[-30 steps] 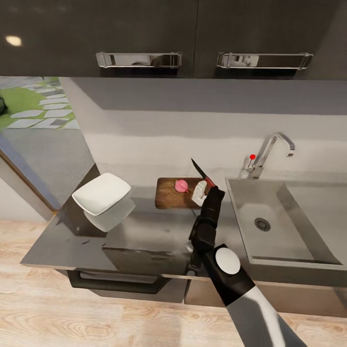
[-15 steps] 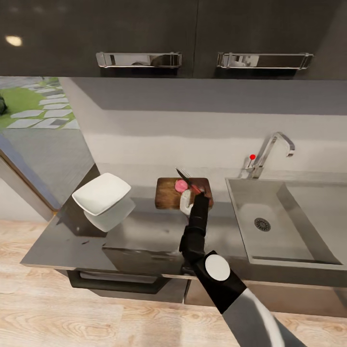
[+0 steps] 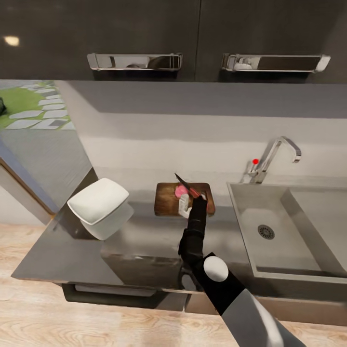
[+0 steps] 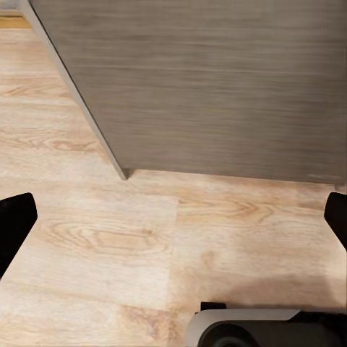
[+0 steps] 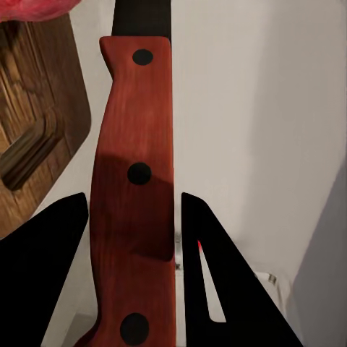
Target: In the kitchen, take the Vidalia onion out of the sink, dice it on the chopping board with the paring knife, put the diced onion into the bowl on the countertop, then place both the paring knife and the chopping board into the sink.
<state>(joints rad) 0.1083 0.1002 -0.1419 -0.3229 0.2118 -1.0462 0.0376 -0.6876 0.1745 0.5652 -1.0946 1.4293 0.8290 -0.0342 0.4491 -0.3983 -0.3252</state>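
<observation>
Head view: dicing step; right gripper reaches far over the counter's middle, holding the knife with its blade across the onion on the board; bowl left, sink right.
Next move: press the blade down, I judge.
Left wrist view: left gripper spread wide, empty, above wooden floor.
Right wrist view: fingers clamp the red handle.

Head view high over countertop, right wrist close on paring knife, left wrist seemingly floorward
</observation>
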